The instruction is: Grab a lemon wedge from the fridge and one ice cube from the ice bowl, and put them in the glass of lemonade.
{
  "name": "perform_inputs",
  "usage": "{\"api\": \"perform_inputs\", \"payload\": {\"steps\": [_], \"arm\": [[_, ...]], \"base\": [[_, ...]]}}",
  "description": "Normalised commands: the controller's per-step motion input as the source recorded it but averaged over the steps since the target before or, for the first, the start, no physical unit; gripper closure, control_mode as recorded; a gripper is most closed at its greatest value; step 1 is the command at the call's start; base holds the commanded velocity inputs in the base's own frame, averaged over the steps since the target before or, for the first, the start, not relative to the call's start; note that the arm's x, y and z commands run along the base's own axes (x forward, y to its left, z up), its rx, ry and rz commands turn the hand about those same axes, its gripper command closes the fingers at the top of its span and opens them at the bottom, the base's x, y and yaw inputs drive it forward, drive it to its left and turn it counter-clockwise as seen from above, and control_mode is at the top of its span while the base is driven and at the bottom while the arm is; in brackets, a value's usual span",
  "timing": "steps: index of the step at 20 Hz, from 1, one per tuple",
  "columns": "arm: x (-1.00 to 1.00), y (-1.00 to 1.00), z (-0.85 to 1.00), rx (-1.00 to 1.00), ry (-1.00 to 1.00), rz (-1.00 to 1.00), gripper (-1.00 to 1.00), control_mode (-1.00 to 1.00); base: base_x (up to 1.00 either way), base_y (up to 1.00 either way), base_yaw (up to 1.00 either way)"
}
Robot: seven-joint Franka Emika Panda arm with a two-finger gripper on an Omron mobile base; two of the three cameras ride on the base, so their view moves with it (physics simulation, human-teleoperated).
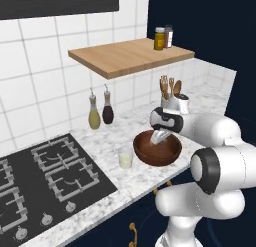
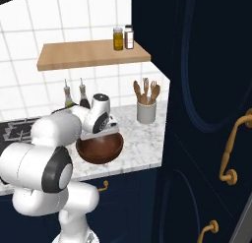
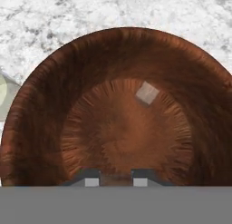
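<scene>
- Tool (image 3: pixel 116 178) tips nearest cam, low inside ice bowl (image 3: pixel 54 128), spread apart, nothing seen pinched between.
- Ice cube (image 3: pixel 147 92) pale, square, on bowl floor; lies ahead of tips and off to right in hand view, apart from them.
- Glass of lemonade (image 1: pixel 125 158) on table (image 1: pixel 105 141) just beside bowl, stove side.
- Judged: already spread, needs shift fwd-right over cube before pinch.
- Lemon wedge, fridge: can't tell.
</scene>
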Motion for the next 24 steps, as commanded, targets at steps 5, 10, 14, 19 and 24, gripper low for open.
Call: {"api": "perform_inputs", "payload": {"steps": [5, 10, 14, 19, 24], "arm": [[0.00, 0.75, 0.52, 0.00, -0.02, 0.10, 1.00, -1.00], [0.05, 1.00, 0.08, 0.00, -0.05, 0.11, 1.00, -1.00], [0.02, 0.43, -0.01, -0.09, 0.00, 0.00, 1.00, -1.00], [0.00, 0.30, -0.08, -0.03, 0.00, 0.00, 1.00, -1.00], [0.00, 0.15, -0.01, 0.00, 0.00, 0.00, 1.00, -1.00]], "base": [[0.00, 0.00, 0.00], [0.00, 0.00, 0.00], [0.00, 0.00, 0.00], [0.00, 0.00, 0.00], [0.00, 0.00, 0.00]]}}
